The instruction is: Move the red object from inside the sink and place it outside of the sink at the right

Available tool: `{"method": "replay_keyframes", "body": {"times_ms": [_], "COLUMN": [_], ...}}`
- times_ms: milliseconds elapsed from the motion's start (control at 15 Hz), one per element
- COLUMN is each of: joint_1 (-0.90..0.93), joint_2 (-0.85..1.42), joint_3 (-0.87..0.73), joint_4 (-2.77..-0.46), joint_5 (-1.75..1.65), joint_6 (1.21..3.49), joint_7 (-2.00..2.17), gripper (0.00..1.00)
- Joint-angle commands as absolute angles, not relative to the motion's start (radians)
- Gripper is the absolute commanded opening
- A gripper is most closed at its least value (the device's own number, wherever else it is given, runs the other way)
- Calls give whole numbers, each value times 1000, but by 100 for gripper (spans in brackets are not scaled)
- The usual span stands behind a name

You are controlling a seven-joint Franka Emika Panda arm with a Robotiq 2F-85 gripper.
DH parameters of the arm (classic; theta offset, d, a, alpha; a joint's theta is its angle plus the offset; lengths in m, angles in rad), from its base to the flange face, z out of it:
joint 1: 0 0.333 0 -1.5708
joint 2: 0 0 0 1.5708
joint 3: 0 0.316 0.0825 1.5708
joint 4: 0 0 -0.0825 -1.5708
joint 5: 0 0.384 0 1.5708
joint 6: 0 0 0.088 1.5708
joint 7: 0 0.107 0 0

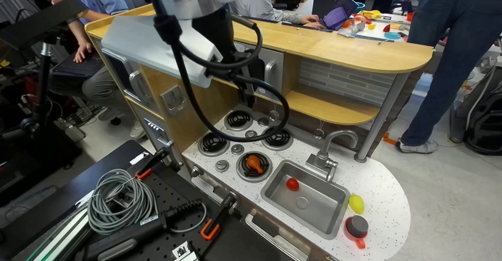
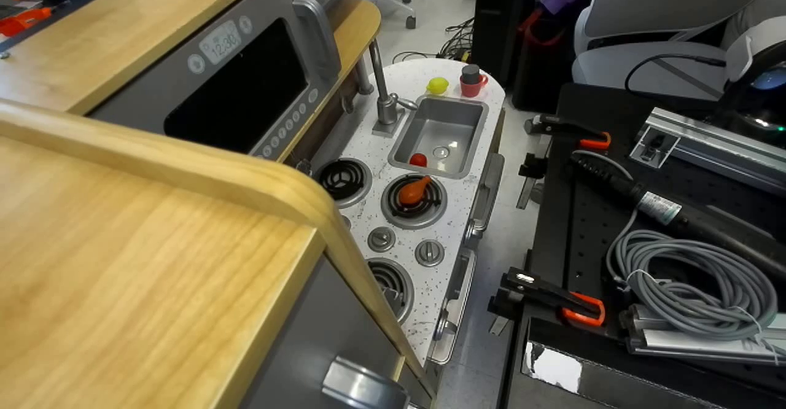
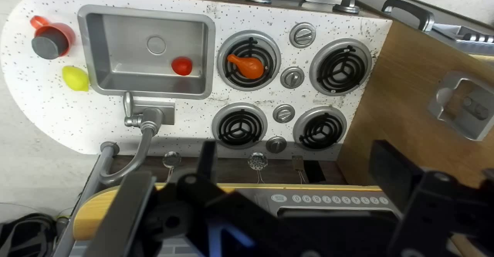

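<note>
The red object (image 1: 292, 184), small and round, lies on the bottom of the grey sink (image 1: 269, 193). It also shows in an exterior view (image 2: 418, 159) and in the wrist view (image 3: 181, 66), near the sink's stove-side end. My gripper (image 3: 295, 153) is open, with its two dark fingers wide apart and nothing between them. In an exterior view the gripper (image 1: 247, 94) hangs above the stove's back part, close in front of the upper cabinet, well away from the red object. Its fingers are partly hidden by cables there.
A grey faucet (image 1: 323, 153) stands behind the sink. A yellow lemon (image 1: 356, 203) and a red cup (image 1: 355, 229) with a grey piece in it stand beyond the sink's far end. An orange drumstick (image 1: 254, 163) lies on a burner. A wooden shelf (image 1: 333, 106) overhangs the counter's back.
</note>
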State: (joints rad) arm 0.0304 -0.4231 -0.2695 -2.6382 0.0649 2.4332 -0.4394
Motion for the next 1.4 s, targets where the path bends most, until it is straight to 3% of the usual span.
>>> {"method": "replay_keyframes", "body": {"times_ms": [0, 667, 1333], "joint_1": [7, -67, -134], "joint_2": [-416, -189, 360], "joint_3": [-243, -256, -270], "joint_4": [-2646, -2659, -2518], "joint_5": [59, -21, -65], "joint_6": [2454, 2714, 3085], "joint_7": [-433, -455, -434], "gripper": [100, 100, 100]}}
